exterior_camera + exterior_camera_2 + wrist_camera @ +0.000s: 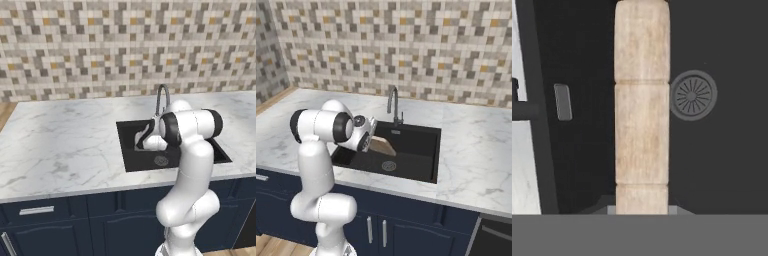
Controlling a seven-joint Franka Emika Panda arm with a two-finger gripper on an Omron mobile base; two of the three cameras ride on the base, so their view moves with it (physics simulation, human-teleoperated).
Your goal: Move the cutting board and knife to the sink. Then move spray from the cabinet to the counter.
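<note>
The tool (372, 140) grips the cutting board (642, 110) edge-on, hanging inside the sink (421, 167).

white marble counter (65, 140) with a black sink (421, 150) recessed.

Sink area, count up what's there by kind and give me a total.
Sinks: 1, black basin
Faucets: 1, curved grey metal
Drains: 1, round
Cutting boards: 1, pale wood, held edge-on over the basin
Counters: 1, white marble
Total: 5
</note>
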